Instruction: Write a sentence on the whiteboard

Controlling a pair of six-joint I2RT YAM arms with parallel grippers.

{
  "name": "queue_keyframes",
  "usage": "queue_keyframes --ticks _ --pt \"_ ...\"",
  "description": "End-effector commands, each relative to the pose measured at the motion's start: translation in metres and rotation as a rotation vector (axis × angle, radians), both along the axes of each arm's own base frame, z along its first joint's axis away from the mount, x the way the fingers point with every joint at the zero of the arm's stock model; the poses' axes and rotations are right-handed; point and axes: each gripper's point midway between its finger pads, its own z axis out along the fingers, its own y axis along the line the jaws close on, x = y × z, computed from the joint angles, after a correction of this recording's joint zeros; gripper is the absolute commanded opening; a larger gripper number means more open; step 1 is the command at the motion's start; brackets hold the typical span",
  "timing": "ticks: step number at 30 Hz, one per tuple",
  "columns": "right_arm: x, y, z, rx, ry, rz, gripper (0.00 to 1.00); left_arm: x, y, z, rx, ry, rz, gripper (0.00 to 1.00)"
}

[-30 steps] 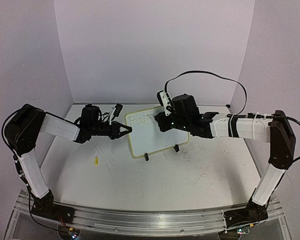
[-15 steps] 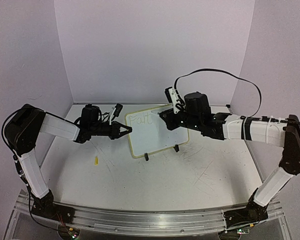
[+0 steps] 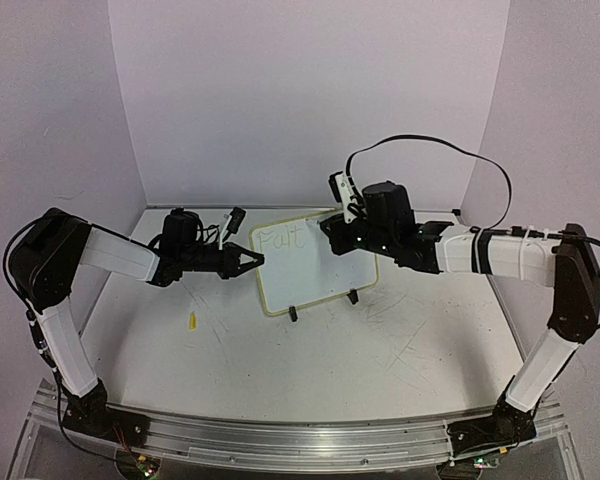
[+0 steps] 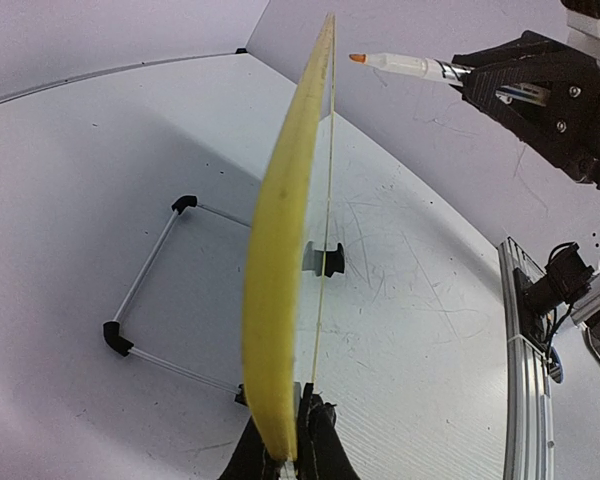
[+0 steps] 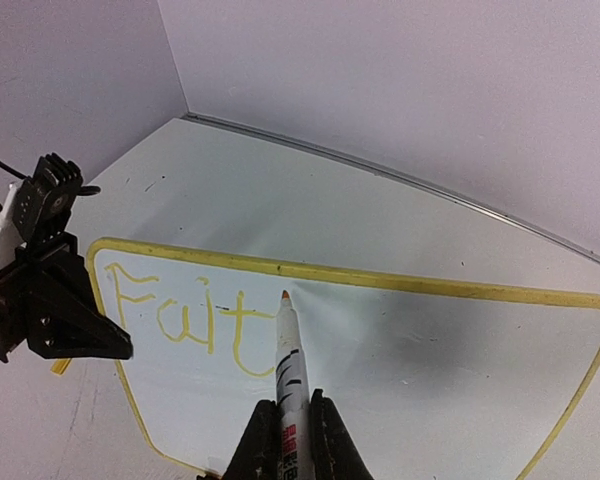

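The whiteboard [image 3: 315, 270] stands tilted on its black clip feet, with yellow letters "Fait" [image 5: 195, 315] at its upper left. My left gripper [image 3: 252, 262] is shut on the board's left yellow rim [image 4: 280, 280], which the left wrist view shows edge-on between the jaws [image 4: 288, 455]. My right gripper [image 3: 330, 232] is shut on a white marker [image 5: 290, 375]. The marker's orange tip points at the board just right of the letter "t". In the left wrist view the marker [image 4: 400, 66] shows a small gap between tip and board.
A small yellow piece [image 3: 193, 321] lies on the table left of the board. The board's wire stand [image 4: 150, 290] reaches out behind it. White walls close the back and both sides, and an aluminium rail [image 3: 300, 435] runs along the near edge.
My right gripper with the marker shifted slightly right and up near the board's upper middle. The left arm and board stayed still.
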Motion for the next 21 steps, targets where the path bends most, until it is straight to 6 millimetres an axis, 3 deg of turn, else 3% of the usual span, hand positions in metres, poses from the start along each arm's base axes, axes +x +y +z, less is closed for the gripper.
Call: queue_keyframes --ticks 1,21 --pt "0.011 0.003 0.018 0.018 -0.047 -0.024 0.00 0.016 0.012 -0.010 0.087 -0.043 0.083 0.00" --pt "0.009 -0.001 -0.004 -0.025 -0.002 -0.037 0.00 0.016 0.012 -0.008 0.088 -0.047 0.081 0.00"
